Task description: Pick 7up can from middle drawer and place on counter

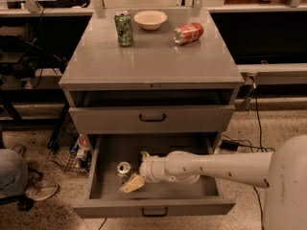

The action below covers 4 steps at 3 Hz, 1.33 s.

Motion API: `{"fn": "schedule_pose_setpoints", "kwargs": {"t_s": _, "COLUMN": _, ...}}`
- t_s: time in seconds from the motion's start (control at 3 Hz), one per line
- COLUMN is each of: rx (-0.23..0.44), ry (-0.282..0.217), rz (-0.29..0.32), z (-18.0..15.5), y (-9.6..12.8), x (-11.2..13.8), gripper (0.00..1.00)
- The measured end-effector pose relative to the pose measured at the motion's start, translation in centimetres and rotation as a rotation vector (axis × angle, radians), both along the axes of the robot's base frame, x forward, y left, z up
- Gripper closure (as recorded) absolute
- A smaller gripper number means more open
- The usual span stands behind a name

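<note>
The 7up can (123, 168), pale with a silver top, stands upright in the left part of the open middle drawer (153, 206). My gripper (137, 170) reaches into the drawer from the right and is open. One cream finger (132, 183) lies just in front of the can. The other finger (144, 155) is behind and to the right of it. The can sits at the mouth of the jaws and is not held. The counter (153, 63) is the glossy grey top above.
On the counter stand a dark green can (124, 28), a white bowl (150, 19) and an orange can (188, 33) lying on its side. The shallower drawer (152, 118) above is slightly out. A wire basket (72, 150) and a person's leg (19, 174) are at the left.
</note>
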<state>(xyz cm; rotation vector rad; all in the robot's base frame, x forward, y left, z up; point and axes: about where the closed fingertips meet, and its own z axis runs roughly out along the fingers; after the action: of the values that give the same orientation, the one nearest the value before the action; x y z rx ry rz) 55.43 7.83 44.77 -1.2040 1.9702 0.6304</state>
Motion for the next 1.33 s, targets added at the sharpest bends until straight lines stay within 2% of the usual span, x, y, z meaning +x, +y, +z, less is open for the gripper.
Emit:
{"fn": "schedule_pose_setpoints", "kwargs": {"t_s": 0.67, "rx": 0.008, "ry": -0.028, "rz": 0.031, "z": -1.6, "y": 2.7, "x": 0.9, "gripper": 0.00}}
{"fn": "schedule_pose_setpoints", "kwargs": {"t_s": 1.0, "rx": 0.036, "ry": -0.025, "rz": 0.036, "z": -2.1, "y": 3.5, "x": 1.3, "gripper": 0.18}}
{"fn": "schedule_pose_setpoints", "kwargs": {"t_s": 1.33, "rx": 0.068, "ry": -0.024, "rz": 0.035, "z": -2.5, "y": 4.0, "x": 1.5, "gripper": 0.49}}
